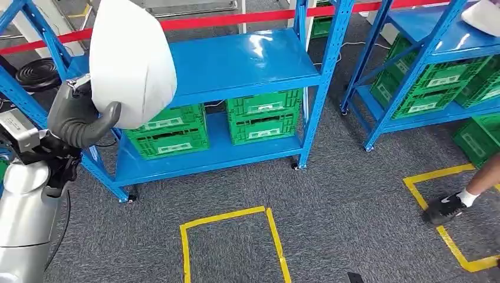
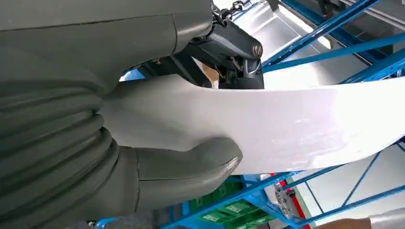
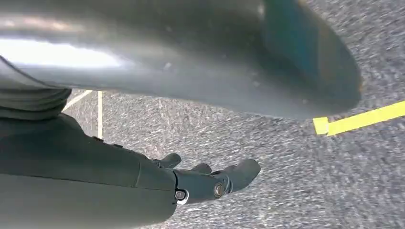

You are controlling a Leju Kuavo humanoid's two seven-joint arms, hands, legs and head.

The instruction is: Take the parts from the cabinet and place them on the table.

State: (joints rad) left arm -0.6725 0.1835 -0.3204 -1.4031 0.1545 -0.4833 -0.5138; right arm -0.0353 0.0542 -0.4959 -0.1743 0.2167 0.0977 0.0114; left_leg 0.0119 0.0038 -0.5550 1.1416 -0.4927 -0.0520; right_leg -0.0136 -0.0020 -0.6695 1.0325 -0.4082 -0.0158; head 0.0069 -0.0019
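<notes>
Left hand (image 1: 79,121) grips white part (image 1: 131,59); right hand (image 3: 210,183) loose, empty; green crates (image 1: 215,124) on blue shelf (image 1: 236,65), contents unclear

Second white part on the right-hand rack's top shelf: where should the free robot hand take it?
Judging from its corner alone, take the white part by the thin rim overhanging the blue shelf, coming from the aisle side: a pinch like the left robot hand uses.

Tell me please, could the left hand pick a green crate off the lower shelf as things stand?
Probably not. The left hand already holds a large white part, its thumb pressed on the part's face, so it has no free grip. The green crates sit under the blue shelf, and the part would likely foul the rack.
</notes>
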